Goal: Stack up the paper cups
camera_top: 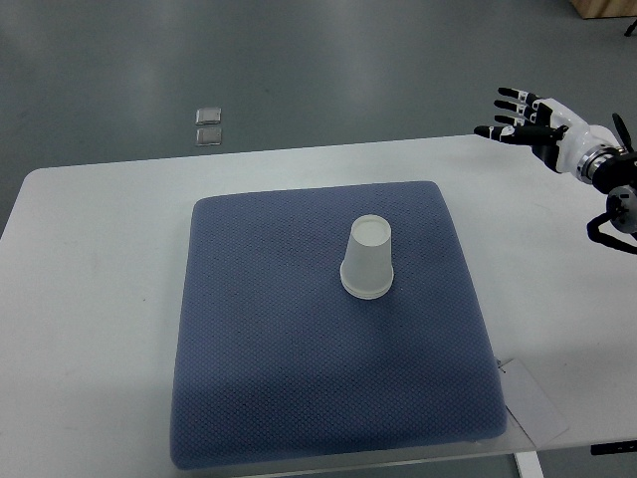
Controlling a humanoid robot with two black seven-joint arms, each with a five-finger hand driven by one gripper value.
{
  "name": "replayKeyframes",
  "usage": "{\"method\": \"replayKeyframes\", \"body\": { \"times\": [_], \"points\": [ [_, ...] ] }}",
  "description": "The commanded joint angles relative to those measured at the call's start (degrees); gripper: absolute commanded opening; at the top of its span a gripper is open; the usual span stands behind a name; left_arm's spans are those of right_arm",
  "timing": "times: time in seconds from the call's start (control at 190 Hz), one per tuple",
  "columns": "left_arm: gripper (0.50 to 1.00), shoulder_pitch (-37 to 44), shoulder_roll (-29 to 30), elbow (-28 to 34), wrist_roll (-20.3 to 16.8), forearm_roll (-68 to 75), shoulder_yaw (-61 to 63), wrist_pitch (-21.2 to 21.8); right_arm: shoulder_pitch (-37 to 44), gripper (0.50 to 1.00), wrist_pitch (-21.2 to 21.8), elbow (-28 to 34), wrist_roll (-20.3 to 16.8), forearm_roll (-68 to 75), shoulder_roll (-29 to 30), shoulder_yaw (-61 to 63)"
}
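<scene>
A white paper cup (367,258) stands upside down on the blue mat (259,388) covering the white table (90,299); the right hand (532,121) hovers well apart above the table's far right corner, fingers spread, holding nothing.

A translucent white paper cup (368,258) stands upside down, its closed base facing up and its wider rim flat on the surface. It looks like a single cup, though whether others are nested inside cannot be told. It sits well apart from the right hand (530,120), below and to its left.
</scene>
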Motion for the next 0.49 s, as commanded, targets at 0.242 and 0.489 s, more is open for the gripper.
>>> {"method": "replayKeyframes", "body": {
  "times": [0.242, 0.489],
  "points": [
    [1.000, 0.00, 0.00, 0.00, 0.00, 0.00, 0.00, 0.00, -4.10, 0.913, -0.22, -0.23, 0.43, 1.01, 7.32, 6.75],
    [1.000, 0.00, 0.00, 0.00, 0.00, 0.00, 0.00, 0.00, -5.94, 0.913, -0.13, -0.23, 0.78, 1.01, 9.25, 7.55]
  ]
}}
